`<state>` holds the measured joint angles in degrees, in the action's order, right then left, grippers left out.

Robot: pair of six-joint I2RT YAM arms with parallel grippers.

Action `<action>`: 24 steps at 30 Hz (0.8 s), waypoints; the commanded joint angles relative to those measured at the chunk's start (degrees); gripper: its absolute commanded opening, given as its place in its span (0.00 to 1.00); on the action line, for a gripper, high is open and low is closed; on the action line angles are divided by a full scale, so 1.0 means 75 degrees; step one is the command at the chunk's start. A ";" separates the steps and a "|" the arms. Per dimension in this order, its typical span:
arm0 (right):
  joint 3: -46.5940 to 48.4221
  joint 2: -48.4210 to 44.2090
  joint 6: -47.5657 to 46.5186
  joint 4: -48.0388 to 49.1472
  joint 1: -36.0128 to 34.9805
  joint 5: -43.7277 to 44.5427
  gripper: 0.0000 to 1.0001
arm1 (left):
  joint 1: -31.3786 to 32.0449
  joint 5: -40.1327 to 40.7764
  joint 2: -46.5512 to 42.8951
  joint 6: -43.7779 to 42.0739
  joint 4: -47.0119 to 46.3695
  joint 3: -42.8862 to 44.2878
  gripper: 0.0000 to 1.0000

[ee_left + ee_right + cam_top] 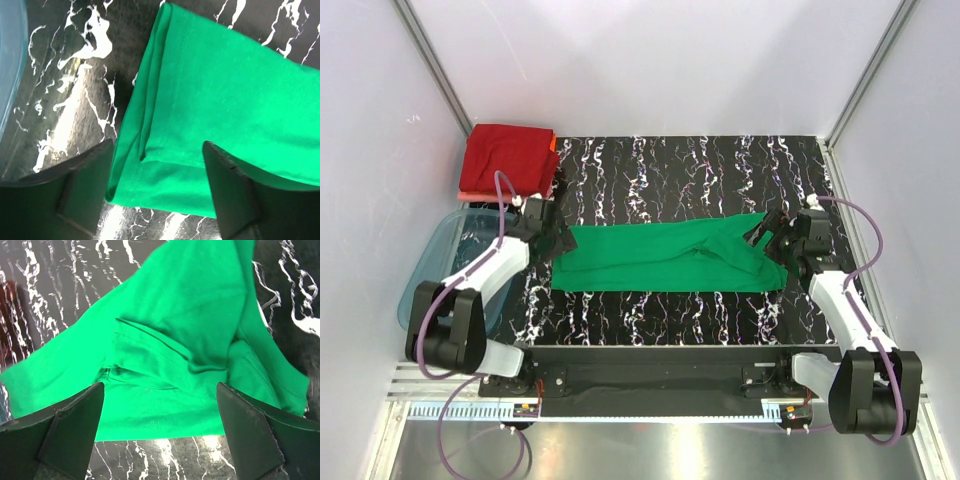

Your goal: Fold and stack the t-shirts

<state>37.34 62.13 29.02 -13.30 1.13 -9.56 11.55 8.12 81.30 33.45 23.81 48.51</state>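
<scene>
The bright green t-shirt (670, 257) lies folded into a long band across the middle of the black marbled table. My left gripper (552, 232) is open just above the band's left end; in the left wrist view its jaws stand wide apart over the green hem (165, 165). My right gripper (767, 236) is open above the band's right end, where the cloth is bunched (170, 365). A folded dark red t-shirt (506, 158) tops a stack at the far left corner, with a salmon-pink edge (470, 195) showing under it.
A translucent blue plastic tub (445, 265) stands at the left edge beside the left arm; its rim shows in the left wrist view (10, 60). White walls close the table on three sides. A metal rail runs along the near edge.
</scene>
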 commanded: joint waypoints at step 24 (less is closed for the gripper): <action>0.5165 0.7320 0.0596 -0.1236 -0.0548 -0.0061 0.93 | 0.1879 -0.0636 0.1173 0.0425 -0.1195 -0.0315 0.72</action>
<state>68.51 108.12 34.06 -18.09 -2.70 -12.71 22.28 8.16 90.70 34.44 15.94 48.03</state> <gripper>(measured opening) 0.935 0.729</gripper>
